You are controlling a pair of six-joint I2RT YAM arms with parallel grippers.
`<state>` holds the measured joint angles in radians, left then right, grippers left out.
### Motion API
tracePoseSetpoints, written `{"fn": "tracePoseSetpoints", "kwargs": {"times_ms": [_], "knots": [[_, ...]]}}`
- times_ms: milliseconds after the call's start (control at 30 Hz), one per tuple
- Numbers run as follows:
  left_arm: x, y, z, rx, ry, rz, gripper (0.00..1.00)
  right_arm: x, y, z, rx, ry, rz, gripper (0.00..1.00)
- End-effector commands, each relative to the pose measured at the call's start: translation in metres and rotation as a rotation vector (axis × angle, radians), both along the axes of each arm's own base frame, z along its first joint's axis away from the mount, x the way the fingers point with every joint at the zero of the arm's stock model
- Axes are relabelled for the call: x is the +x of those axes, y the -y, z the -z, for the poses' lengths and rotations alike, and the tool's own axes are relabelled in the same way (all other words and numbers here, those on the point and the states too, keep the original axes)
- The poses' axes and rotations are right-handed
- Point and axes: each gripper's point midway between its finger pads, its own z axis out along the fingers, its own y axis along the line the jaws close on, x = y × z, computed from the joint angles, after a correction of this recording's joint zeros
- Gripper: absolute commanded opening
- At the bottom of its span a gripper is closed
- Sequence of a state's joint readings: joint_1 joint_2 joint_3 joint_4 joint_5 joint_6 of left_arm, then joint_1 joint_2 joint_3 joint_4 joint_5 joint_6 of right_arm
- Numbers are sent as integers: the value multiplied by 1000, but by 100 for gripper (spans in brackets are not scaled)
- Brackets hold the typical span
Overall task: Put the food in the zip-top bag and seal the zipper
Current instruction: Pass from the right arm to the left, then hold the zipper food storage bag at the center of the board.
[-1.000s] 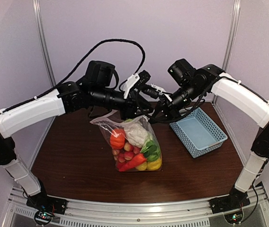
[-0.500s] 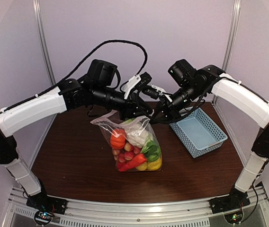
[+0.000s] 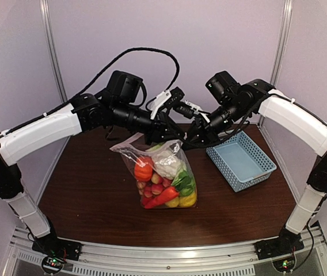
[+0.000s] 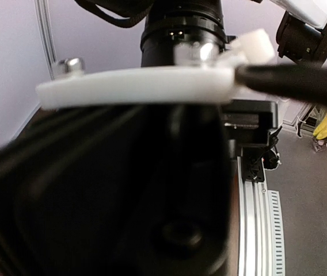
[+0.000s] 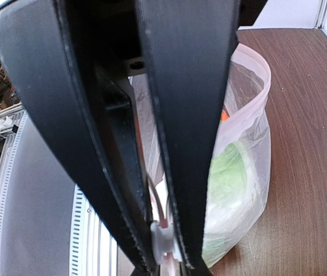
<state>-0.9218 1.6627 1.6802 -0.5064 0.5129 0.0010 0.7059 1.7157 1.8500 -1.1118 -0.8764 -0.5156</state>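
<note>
zip-top bag [image 3: 163,172] stood mid-frame in top view, food [image 3: 162,187] inside. right gripper [image 5: 164,261] was nearly closed, pinching the zipper [image 5: 162,244]. left gripper [image 3: 162,133] sat at the mouth, opening couldn't be told. Sealing needed taut strip, even pressure along it

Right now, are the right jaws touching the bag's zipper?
Touching. The right wrist view shows the zipper pinched between the right gripper's nearly closed jaws.

Top external: high at the near edge, overlooking the table [image 3: 83,190]. Wrist views: extreme close-ups; right shares the zip-top bag [image 5: 250,132].
</note>
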Motion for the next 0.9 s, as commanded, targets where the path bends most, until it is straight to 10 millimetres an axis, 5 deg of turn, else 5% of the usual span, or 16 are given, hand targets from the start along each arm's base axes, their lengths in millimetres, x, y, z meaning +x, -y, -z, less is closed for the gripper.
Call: {"fn": "tracePoseSetpoints", "kwargs": {"times_ms": [0,167,333,433,600,867], "knots": [[2,4,-10,-34,7,24,0,0,0,-16,57,17,8,16],[1,4,-10,-37,6,31,0,1,-3,-17,64,8,5,16],[0,4,-8,-30,-1,31,0,6,-3,-21,78,9,21,1],[2,2,-5,-13,-5,16,0,11,3,-27,92,10,40,0],[2,3,-5,-10,-9,20,0,15,9,-32,103,13,59,13],[3,5,-7,-16,-8,25,0,13,4,-30,119,-25,42,18]]}}
